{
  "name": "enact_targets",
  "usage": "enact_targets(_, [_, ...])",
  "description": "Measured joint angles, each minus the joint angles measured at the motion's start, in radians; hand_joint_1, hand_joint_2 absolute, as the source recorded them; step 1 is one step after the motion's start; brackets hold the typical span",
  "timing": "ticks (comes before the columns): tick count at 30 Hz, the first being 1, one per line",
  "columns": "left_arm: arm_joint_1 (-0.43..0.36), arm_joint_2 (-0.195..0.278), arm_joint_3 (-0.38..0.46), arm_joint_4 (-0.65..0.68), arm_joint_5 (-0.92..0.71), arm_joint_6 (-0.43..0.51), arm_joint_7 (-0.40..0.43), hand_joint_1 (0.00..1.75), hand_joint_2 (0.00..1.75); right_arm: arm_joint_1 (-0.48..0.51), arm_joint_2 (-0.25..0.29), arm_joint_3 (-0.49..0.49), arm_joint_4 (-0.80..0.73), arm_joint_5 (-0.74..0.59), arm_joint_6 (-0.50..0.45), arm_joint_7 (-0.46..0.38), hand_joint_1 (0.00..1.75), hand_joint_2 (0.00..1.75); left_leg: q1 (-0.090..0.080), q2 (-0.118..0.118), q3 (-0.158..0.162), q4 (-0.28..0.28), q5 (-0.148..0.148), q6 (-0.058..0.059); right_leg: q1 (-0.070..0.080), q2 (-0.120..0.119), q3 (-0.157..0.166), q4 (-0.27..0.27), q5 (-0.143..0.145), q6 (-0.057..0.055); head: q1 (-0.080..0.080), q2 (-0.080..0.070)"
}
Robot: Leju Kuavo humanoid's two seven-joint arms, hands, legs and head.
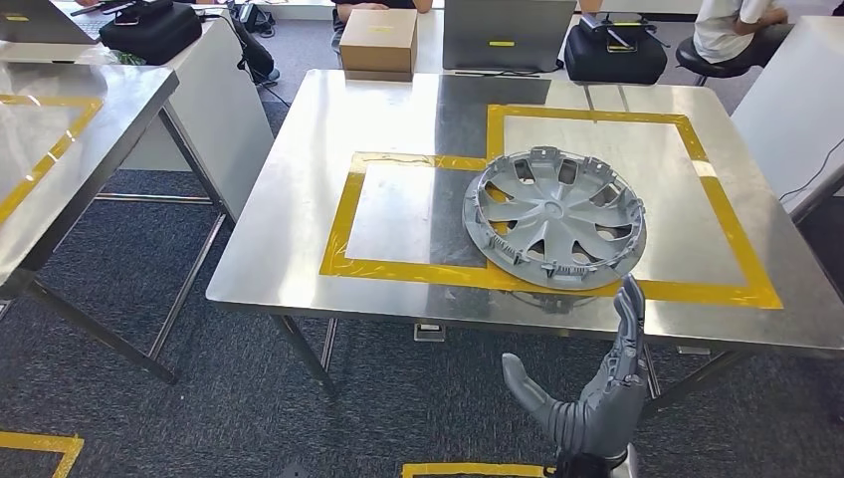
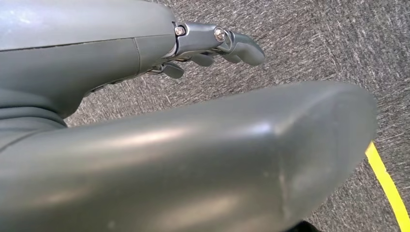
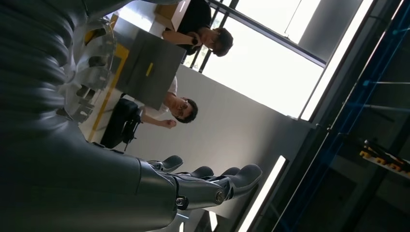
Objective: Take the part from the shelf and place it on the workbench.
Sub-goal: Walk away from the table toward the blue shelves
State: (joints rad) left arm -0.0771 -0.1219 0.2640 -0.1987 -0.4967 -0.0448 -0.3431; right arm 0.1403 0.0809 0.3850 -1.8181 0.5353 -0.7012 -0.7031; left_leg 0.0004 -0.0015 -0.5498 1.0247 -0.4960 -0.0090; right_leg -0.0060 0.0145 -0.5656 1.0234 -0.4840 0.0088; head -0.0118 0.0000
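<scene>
Resting on the workbench [image 1: 299, 229] just beyond the empty, spread-fingered right hand [image 1: 597, 388], the hubcap [image 1: 554, 217] looks placed, so only withdrawing remains; the left hand [image 2: 212, 46] hangs empty, fingers loosely extended.

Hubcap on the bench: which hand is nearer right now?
Right. The right hand is raised just off the bench edge below the hubcap, fingers nearly reaching its rim. The left hand hangs over carpet.

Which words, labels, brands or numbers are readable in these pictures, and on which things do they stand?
No text is readable.
Grey case: yellow label, too small to read.
Cardboard box: no print visible.
Wheel cover: no legible marking.
</scene>
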Motion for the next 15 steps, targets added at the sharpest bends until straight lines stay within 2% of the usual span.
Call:
enact_targets(7, [-0.007, 0.000, 0.000, 0.000, 0.000, -0.012, 0.016, 0.00, 0.00, 0.001, 0.000, -0.004, 0.000, 0.006, 0.000, 0.000, 0.00, 1.75, -0.004, 0.000, -0.001, 0.004, -0.003, 0.005, -0.003, 0.000, 0.000, 0.000, 0.001, 0.004, 0.000, 0.000])
enact_targets(12, [-0.010, -0.002, 0.000, 0.000, -0.001, -0.012, 0.018, 0.00, 0.00, 0.001, 0.001, -0.006, -0.001, 0.007, 0.000, 0.000, 0.00, 1.75, -0.005, 0.001, -0.003, 0.003, 0.002, 0.018, -0.006, 0.001, 0.001, -0.002, 0.005, 0.017, 0.000, 0.000])
enact_targets(13, [-0.011, -0.003, 0.000, 0.000, -0.002, -0.012, 0.018, 0.00, 0.00, 0.002, 0.002, -0.006, -0.002, 0.008, 0.000, 0.000, 0.00, 1.75, -0.001, 0.003, -0.001, -0.004, 0.008, 0.022, -0.005, 0.000, -0.001, 0.003, -0.001, 0.020, 0.000, 0.000])
enact_targets(14, [-0.012, -0.004, 0.000, 0.000, -0.003, -0.012, 0.018, 0.00, 0.00, 0.003, 0.002, -0.007, -0.004, 0.009, 0.000, 0.000, 0.00, 1.75, 0.003, 0.005, -0.001, -0.010, 0.014, 0.027, -0.004, 0.000, -0.010, 0.024, -0.019, 0.023, 0.002, 0.000])
enact_targets(15, [-0.012, -0.005, 0.000, 0.000, -0.004, -0.012, 0.018, 0.00, 0.00, 0.003, 0.002, -0.007, -0.005, 0.011, 0.000, 0.000, 0.00, 1.75, 0.007, 0.007, -0.002, -0.016, 0.018, 0.031, -0.004, -0.002, -0.028, 0.066, -0.048, 0.027, 0.004, 0.000])
